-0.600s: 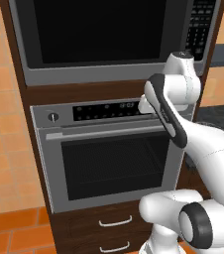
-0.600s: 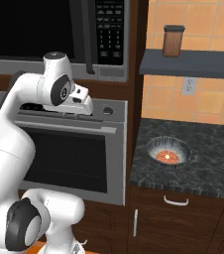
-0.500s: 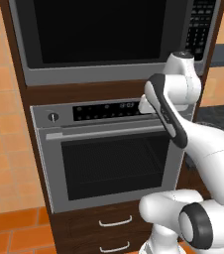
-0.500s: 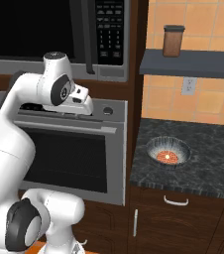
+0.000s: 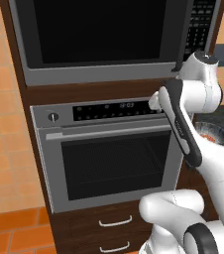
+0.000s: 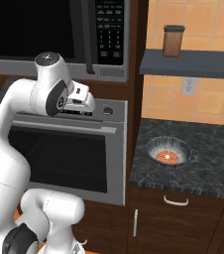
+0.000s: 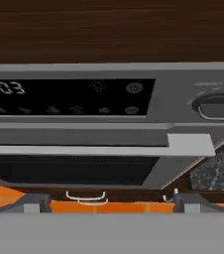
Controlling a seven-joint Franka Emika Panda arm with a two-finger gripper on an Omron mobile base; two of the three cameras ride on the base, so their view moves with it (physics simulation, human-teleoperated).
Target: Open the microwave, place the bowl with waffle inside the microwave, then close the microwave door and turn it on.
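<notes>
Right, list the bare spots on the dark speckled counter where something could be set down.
The dark speckled stone counter is bare right of the small grey bowl with reddish-orange food, toward the orange tiled wall, and along its front edge. The bowl occupies the left part, beside the silver oven.

The microwave [image 5: 99, 39] is cut off by the top edge in both base views, so its upper part goes unseen, and the markings on its keypad [image 6: 109, 30] are too small to read. In the left base view the arm covers the oven's [image 5: 109, 154] right end and part of the bowl with waffle [image 5: 210, 134]. In the hand view the oven's display [image 7: 64, 96] runs off the left edge.
</notes>
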